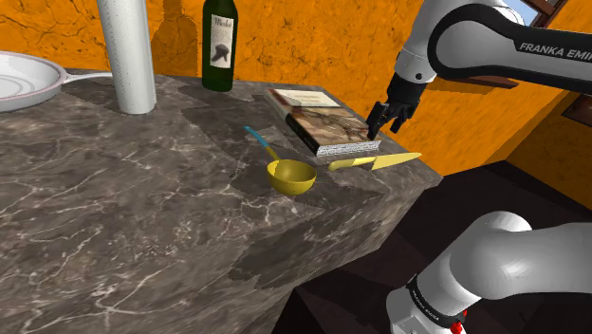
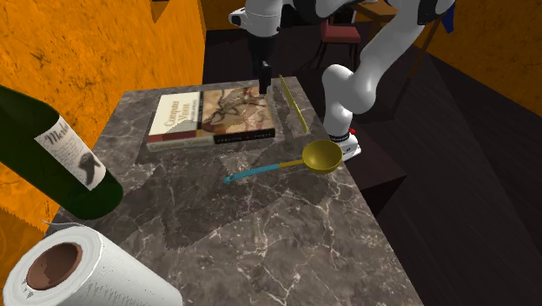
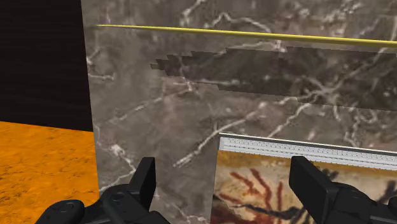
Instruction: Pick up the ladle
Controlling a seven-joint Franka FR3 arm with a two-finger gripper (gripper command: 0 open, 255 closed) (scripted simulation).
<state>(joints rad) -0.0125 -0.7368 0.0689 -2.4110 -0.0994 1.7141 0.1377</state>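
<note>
The ladle [image 1: 291, 176] has a yellow bowl and a thin blue handle. It lies on the dark marble counter [image 1: 142, 218], close to the counter's edge. In the second exterior view the ladle [image 2: 322, 156] rests just in front of a book [image 2: 213, 117]. My gripper [image 1: 386, 119] hangs open above the far corner of that book [image 1: 323, 123], apart from the ladle and holding nothing. In the wrist view the gripper [image 3: 228, 184] looks down on the book's corner [image 3: 299, 184], and its two black fingers [image 3: 145, 181] stand wide apart.
A yellow knife [image 1: 375, 161] lies beside the book by the counter's corner. A green wine bottle [image 1: 219, 43], a paper towel roll [image 1: 128, 52] and a white pan [image 1: 28, 81] stand further along the counter. Orange walls surround it, and dark floor lies beyond the edge.
</note>
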